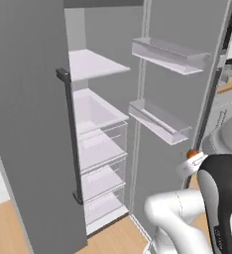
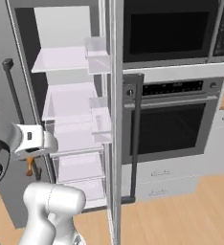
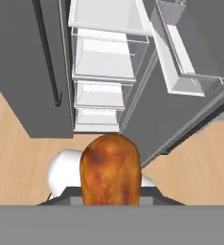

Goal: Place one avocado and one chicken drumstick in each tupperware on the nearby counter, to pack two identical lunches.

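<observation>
One chicken drumstick (image 1: 192, 154) visible from the left base as an orange speck at the gripper (image 1: 190, 161), beside the open fridge door (image 1: 177, 99). From the right base, same orange piece (image 2: 29, 166) under the hand, beside the empty fridge shelves (image 2: 61, 60). From the hand: drumstick (image 3: 110, 170) looms close, apparently clamped between the fingers. Risk: slipping out, or clipping the door while swinging toward the counter (image 1: 230, 85).

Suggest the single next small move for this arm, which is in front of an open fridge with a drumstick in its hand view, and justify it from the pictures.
Probably back away and turn from the open fridge toward the counter. The orange chicken drumstick sits right at the gripper, apparently already held, and the fridge shelves look bare, so nothing more needs fetching here. Wooden worktop shows at the right edge.
</observation>
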